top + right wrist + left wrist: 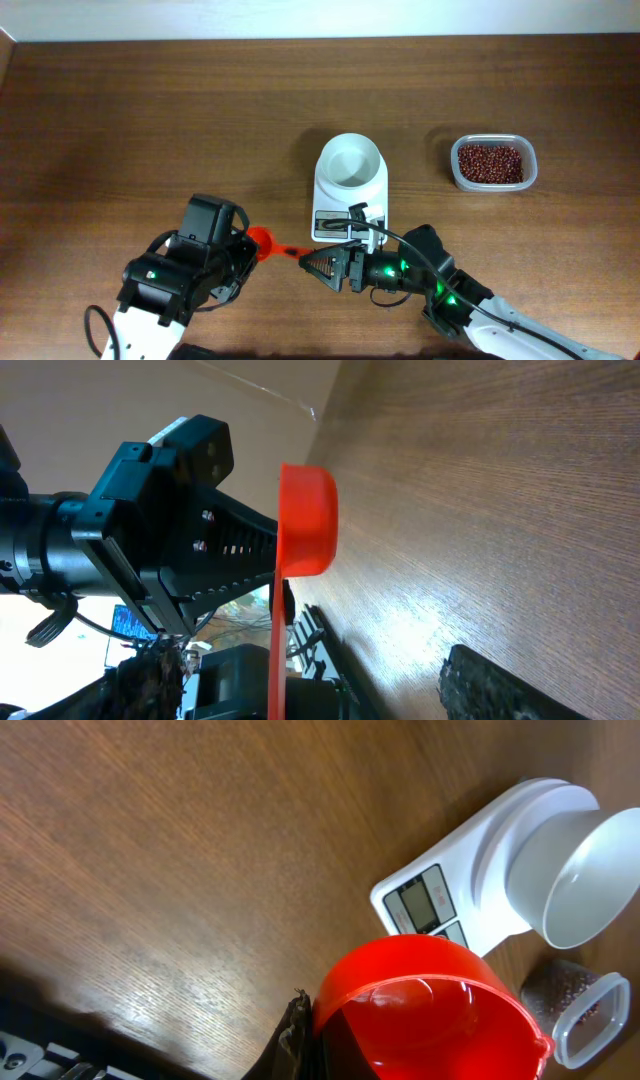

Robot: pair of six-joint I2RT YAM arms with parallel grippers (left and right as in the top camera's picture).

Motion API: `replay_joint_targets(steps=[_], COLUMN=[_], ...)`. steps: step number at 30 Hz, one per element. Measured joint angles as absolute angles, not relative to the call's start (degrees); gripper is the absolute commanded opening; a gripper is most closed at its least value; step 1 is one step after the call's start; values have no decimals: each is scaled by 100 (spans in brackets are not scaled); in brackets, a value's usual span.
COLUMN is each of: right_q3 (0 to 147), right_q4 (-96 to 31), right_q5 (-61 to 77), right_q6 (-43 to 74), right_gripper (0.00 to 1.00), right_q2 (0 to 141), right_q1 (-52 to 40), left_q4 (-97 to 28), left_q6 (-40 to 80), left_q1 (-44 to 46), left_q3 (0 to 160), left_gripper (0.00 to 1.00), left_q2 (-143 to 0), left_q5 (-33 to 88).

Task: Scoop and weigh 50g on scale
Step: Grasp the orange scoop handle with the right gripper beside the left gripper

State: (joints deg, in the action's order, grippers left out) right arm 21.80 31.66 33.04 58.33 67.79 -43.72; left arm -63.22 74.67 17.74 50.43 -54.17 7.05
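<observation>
1. I read the left gripper (247, 244) fingers as together at the scoop (263, 240) cup; I cannot confirm a grip.
2. The right gripper (312, 262) has its fingers apart, and the scoop handle points right into them.
3. The beans (490, 163) lie far right, beyond the scale (350, 190).

I count one white digital scale (350, 190), one orange-red plastic scoop (263, 241), and one clear rectangular tub (455, 172) of red-brown beans (490, 163).
</observation>
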Motion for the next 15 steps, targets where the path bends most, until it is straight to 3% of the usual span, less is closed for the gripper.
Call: replay_joint_targets(steps=[15], right_q3=[2180], right_q4=[3159], right_q5=[3306], right_q6=[5833], right_gripper=[83], right_q2=[6779], right_q1=[-4372], left_q4=[-6125], left_q6=[7312], left_q1=[1887], left_q3=[5043], left_gripper=[0], left_q2=[-5422], left_q5=[733])
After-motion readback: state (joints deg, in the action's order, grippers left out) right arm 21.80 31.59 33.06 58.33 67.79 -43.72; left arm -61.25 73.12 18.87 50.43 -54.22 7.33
